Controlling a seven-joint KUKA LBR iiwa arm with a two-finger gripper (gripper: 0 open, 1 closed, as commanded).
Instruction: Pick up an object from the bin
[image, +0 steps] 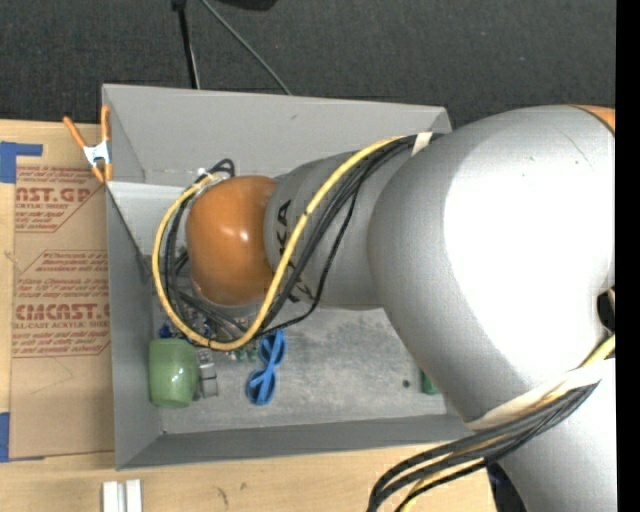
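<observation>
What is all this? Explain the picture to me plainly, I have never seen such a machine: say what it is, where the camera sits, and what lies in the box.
This is one picture, taken from above the grey metal bin and somewhat to one side. The large silver shape is a robot arm, reaching in from the right. The orange dome is a cover on its wrist, so it is part of the machine. Below it sits the pincer, low over the bin's near left corner. Whether it holds anything cannot be told. On the bin's floor lie a pale green rounded thing, a blue looped thing beside it, and a small green bit at the arm's edge.
</observation>
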